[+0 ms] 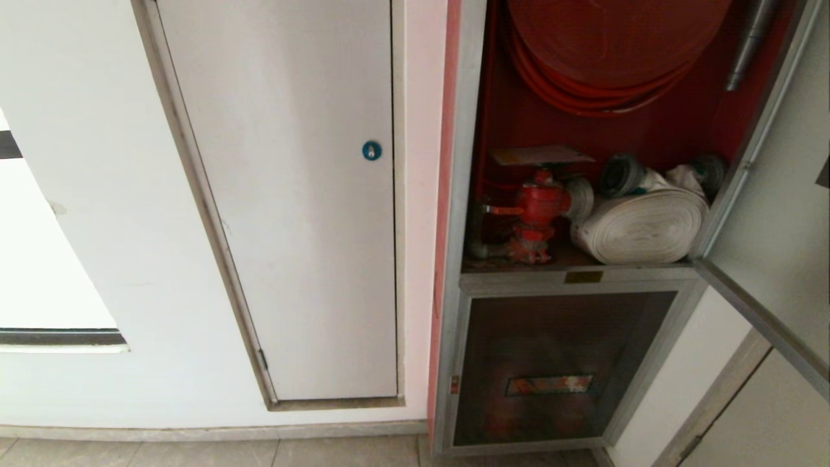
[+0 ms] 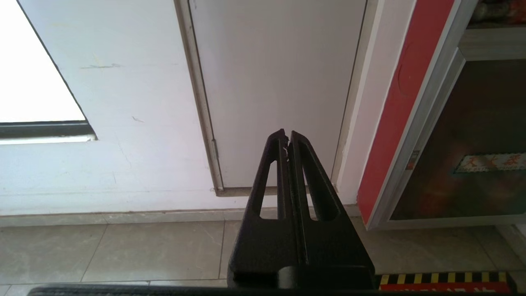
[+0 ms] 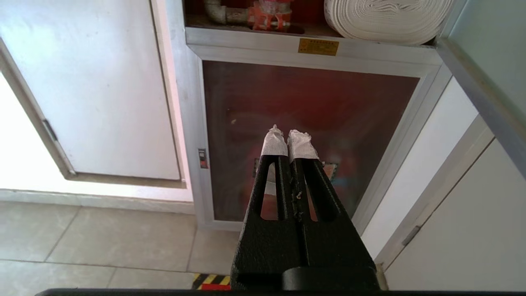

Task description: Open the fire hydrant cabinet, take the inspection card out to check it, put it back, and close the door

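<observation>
1. Red inside and silver outside, the fire hydrant cabinet stands open, up past the tips of the right pincer.
2. The door is swung out wide, off to the right of that pincer.
3. The inspection card lies flat on top of the red valve, its long side running left to right, with a yellow band at its left end.
4. A white rolled hose lies on its side just beside the valve.
5. A small gold label sits on the frame above the right pincer; its writing is too small to read.
6. The right pincer's taped tips are pressed together, holding nothing, in front of the lower dark glass panel.
7. The left pincer is together too, empty, low in front of the white door.
</observation>
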Available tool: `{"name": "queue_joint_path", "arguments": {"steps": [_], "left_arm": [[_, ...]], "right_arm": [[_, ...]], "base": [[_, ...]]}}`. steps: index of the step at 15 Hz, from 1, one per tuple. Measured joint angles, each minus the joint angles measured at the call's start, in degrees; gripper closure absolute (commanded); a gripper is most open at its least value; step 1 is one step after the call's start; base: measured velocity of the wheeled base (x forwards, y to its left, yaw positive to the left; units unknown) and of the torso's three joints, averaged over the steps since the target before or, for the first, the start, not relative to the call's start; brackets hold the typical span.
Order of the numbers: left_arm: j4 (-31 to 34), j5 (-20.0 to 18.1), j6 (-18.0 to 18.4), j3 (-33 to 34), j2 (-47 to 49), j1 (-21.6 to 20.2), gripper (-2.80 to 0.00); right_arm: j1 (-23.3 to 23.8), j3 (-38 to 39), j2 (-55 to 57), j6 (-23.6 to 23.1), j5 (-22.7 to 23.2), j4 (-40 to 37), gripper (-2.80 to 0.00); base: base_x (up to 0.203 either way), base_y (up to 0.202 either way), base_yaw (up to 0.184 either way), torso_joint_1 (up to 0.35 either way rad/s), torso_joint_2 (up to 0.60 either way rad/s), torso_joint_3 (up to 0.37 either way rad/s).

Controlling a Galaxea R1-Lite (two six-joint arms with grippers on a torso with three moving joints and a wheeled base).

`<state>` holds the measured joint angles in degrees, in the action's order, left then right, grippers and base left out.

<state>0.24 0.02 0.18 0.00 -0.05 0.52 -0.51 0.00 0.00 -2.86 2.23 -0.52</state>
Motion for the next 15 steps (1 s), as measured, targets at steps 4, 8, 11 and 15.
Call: {"name": "queue_joint_path", "arguments": {"steps": [4,8,11,15], "left_arm": [[0.0,0.0,0.0,0.0,0.0,0.0,0.00],[0.0,0.0,0.0,0.0,0.0,0.0,0.00],[0.0,0.0,0.0,0.0,0.0,0.0,0.00],[0.0,0.0,0.0,0.0,0.0,0.0,0.00]], "right_arm": [[0.0,0.0,0.0,0.3,0.0,0.1,0.00],[0.0,0.0,0.0,0.3,0.0,0.1,0.00],[0.0,0.0,0.0,0.3,0.0,0.1,0.00],[0.0,0.0,0.0,0.3,0.0,0.1,0.00]], "base": [[0.000,0.000,0.000,0.000,0.00,0.000],[0.000,0.000,0.000,0.000,0.00,0.000],[0.000,0.000,0.000,0.000,0.00,0.000],[0.000,0.000,0.000,0.000,0.00,0.000]]}}
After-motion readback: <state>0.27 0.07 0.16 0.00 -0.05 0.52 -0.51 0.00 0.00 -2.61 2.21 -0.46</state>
